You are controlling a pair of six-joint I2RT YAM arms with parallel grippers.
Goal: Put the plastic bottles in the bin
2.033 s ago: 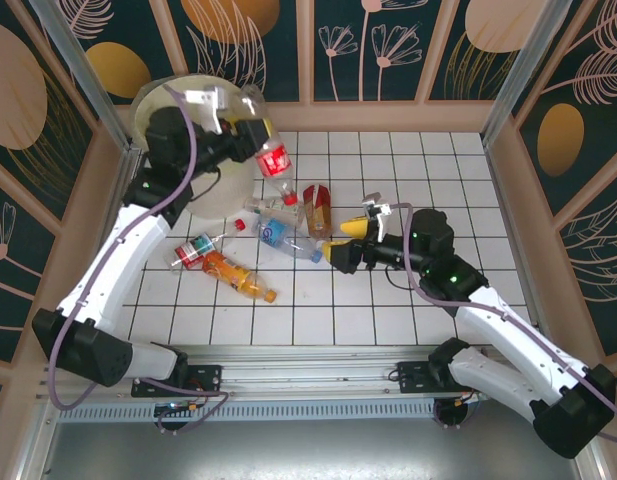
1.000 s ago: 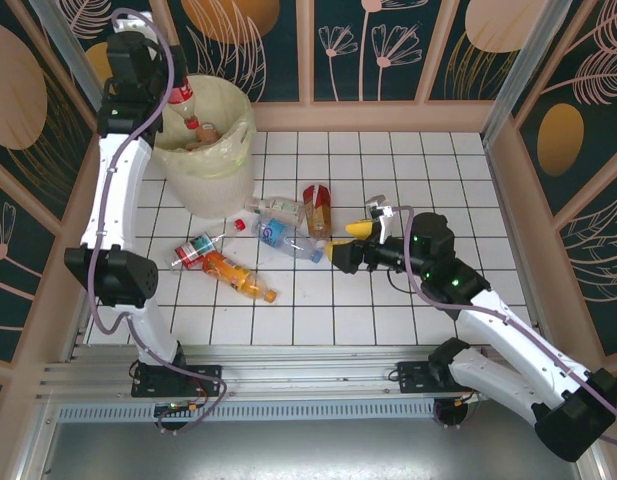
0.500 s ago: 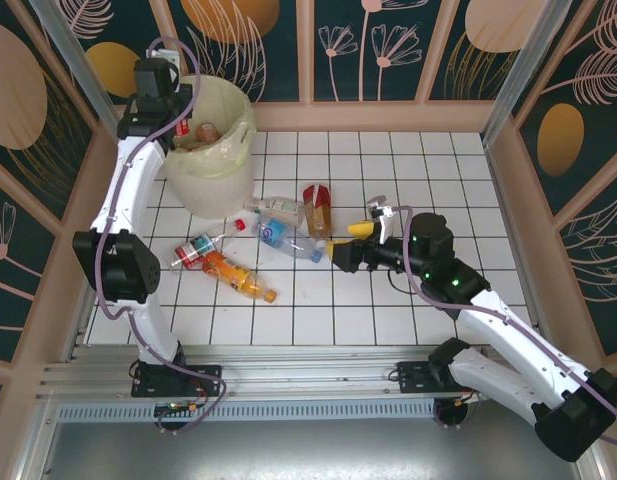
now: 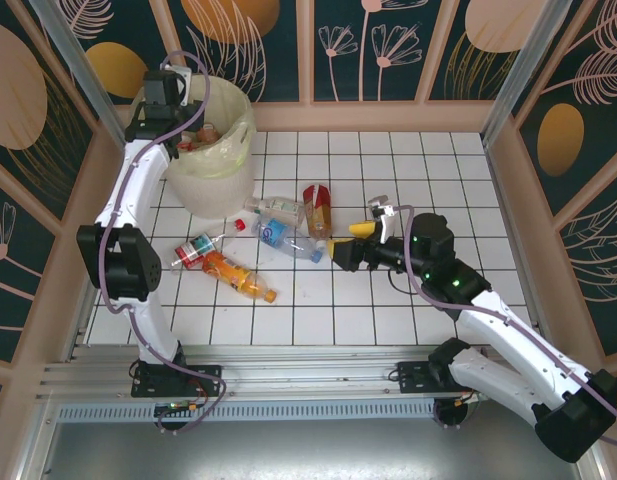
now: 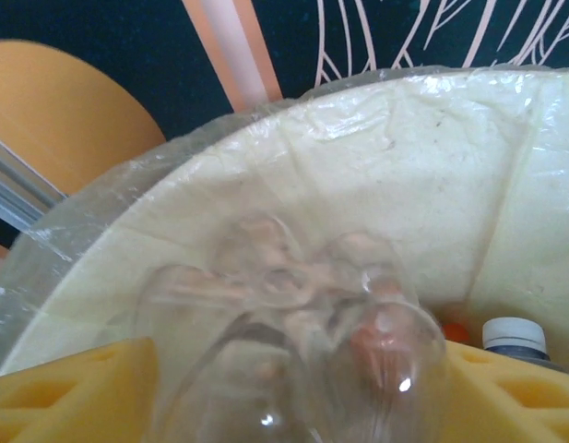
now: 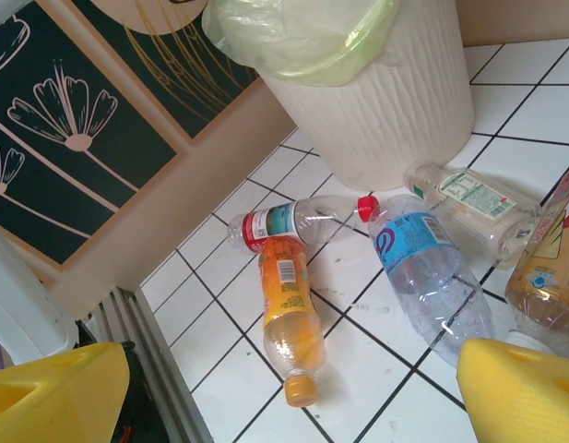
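The bin (image 4: 216,190) stands at the back left, white with a pale yellow liner, and holds bottles. My left gripper (image 4: 183,122) hangs over its mouth. In the left wrist view its yellow fingers (image 5: 72,392) stand wide apart, and a clear bottle (image 5: 293,314) shows blurred and loose between them above the liner (image 5: 432,166). Several plastic bottles lie on the tiles: an orange one (image 4: 238,277), a red-labelled one (image 4: 195,250), a blue-labelled one (image 4: 288,238), a clear one (image 4: 278,208) and a brown one (image 4: 317,208). My right gripper (image 4: 350,240) hovers open and empty just right of them.
The right wrist view looks over the orange bottle (image 6: 289,314) and the blue-labelled bottle (image 6: 422,268) towards the bin (image 6: 385,101). A dark bottle with a white cap (image 5: 513,334) lies inside the bin. Wooden walls close the tiled floor; the right half is free.
My left arm has swung from the bin's right rim to over its mouth, and its fingers have spread off the bottle. The right arm has barely moved.
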